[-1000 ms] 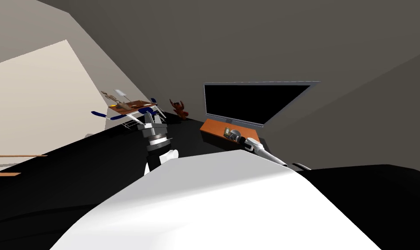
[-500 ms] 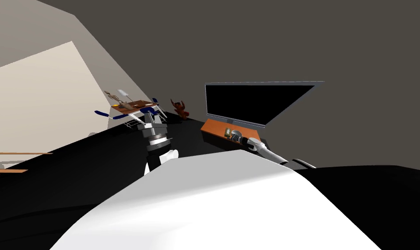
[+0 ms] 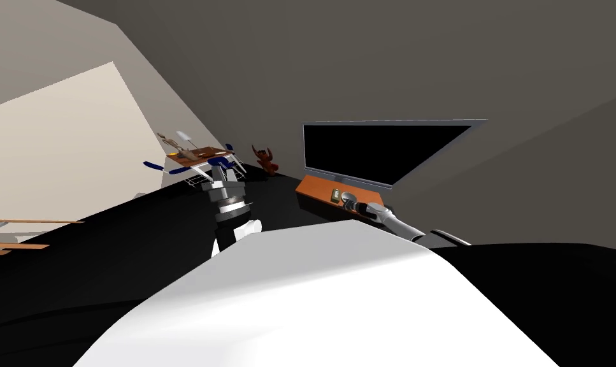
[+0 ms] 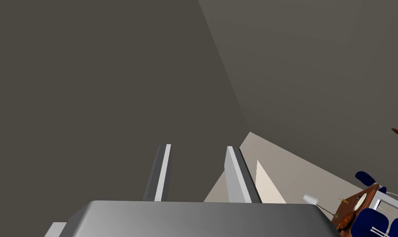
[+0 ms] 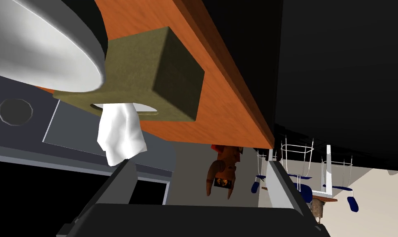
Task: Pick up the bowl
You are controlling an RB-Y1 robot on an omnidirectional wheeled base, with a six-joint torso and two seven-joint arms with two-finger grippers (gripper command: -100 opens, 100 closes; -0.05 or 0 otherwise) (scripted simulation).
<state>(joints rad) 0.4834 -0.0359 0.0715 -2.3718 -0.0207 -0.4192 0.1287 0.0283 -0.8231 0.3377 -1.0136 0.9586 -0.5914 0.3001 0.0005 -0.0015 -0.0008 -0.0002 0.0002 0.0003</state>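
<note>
At 1 o'clock from the torso, the right arm reaches long and low, forearm sloping down to a low orange wooden cabinet (image 3: pixel 316 186). The right gripper (image 5: pixel 200 163) is rolled over, so chairs and floor read upside down past it. Its two blade fingers are spread wide, with nothing between them. A light grey round bowl (image 5: pixel 37 49) sits on the cabinet top near the front edge. It is close ahead of the gripper but off to one side, outside the finger on that side, untouched as far as I can tell. An olive-brown cube tissue box (image 5: pixel 161 78), with a white tissue (image 5: pixel 119 133) standing out of its slot, is just beside the bowl, at its 9 o'clock in the head view. The tissue tip is near one fingertip. The cabinet's front edge runs across the gap between the fingers; past it show a far figurine and blue-seated chairs. It is tight at the bowl's 12 o'clock: a large black flat screen (image 3: pixel 376 150) in a grey frame, its grey base plate (image 5: pixel 70 127) on the back of the cabinet top. The left arm is at 11 o'clock, forearm upright, left gripper (image 4: pixel 197 146) pointing up, fingers at a narrow gap, holding nothing. Farther off at 11 o'clock stands a brown dining table (image 3: pixel 198 154) with blue-seated white chairs (image 3: pixel 153 167). A reddish-brown figurine (image 3: pixel 264 159) is on the floor at 12, between table and cabinet. Walls are dull grey-brown, with a pale cream wall panel (image 3: pixel 58 146) at 9 o'clock.
</note>
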